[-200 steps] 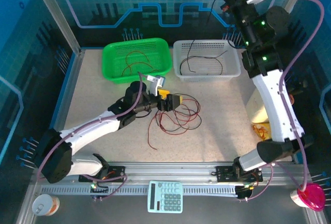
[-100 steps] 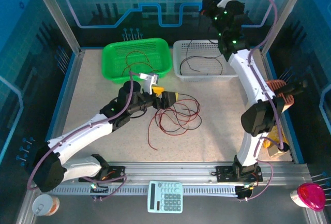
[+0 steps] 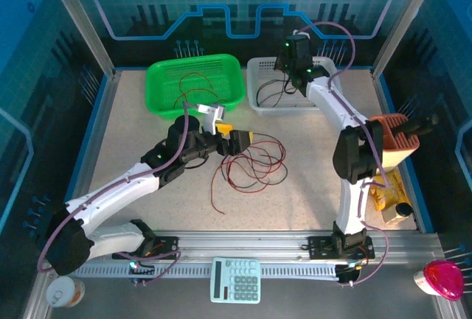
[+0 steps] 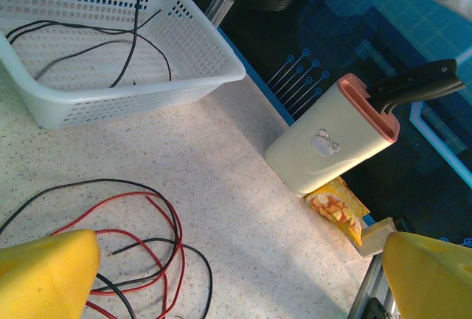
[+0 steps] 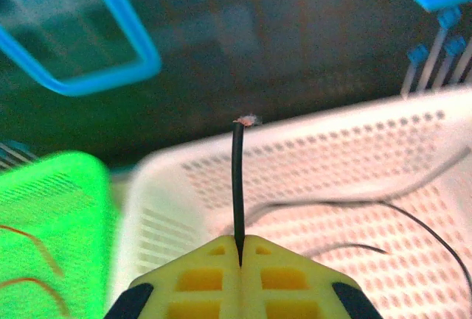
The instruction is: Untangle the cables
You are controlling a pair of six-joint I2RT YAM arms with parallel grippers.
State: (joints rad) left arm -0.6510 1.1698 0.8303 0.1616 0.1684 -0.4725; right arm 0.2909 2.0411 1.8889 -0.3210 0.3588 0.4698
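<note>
A loose tangle of red and black cables (image 3: 251,163) lies on the table at mid-right. My left gripper (image 3: 240,142) hovers at its left edge, open, yellow fingers (image 4: 44,275) wide apart, with loops of the cables (image 4: 133,245) below and nothing held. My right gripper (image 3: 290,68) hangs over the white basket (image 3: 332,102) and is shut on a thin black cable (image 5: 237,179), whose bare end sticks up between the pads. More black wires (image 3: 291,96) lie in the white basket. Red wires (image 3: 193,87) lie in the green basket (image 3: 158,76).
A knife block (image 3: 391,138) with a black-handled knife stands at the right edge, a yellow snack packet (image 4: 339,212) beside it. The two baskets sit side by side at the back. A calculator (image 3: 236,280) rests on the front rail.
My right arm has swung down from high at the back right to just above the white basket, carrying the black cable. The left gripper has barely shifted, still open by the tangle.
</note>
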